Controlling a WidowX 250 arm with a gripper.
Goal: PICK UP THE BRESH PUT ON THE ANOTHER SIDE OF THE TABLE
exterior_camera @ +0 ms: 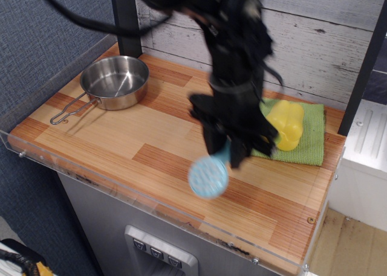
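Note:
The light-blue brush (208, 176) hangs by its handle from my black gripper (226, 149), its round head blurred and lifted above the striped wooden table (121, 137). The gripper is shut on the brush handle, near the table's middle. The arm is motion-blurred.
A steel pan (115, 81) with a wire handle sits at the back left. A yellow pepper (284, 124) lies on a green cloth (308, 137) at the back right. A clear acrylic rim (91, 179) runs along the table's front and left edges.

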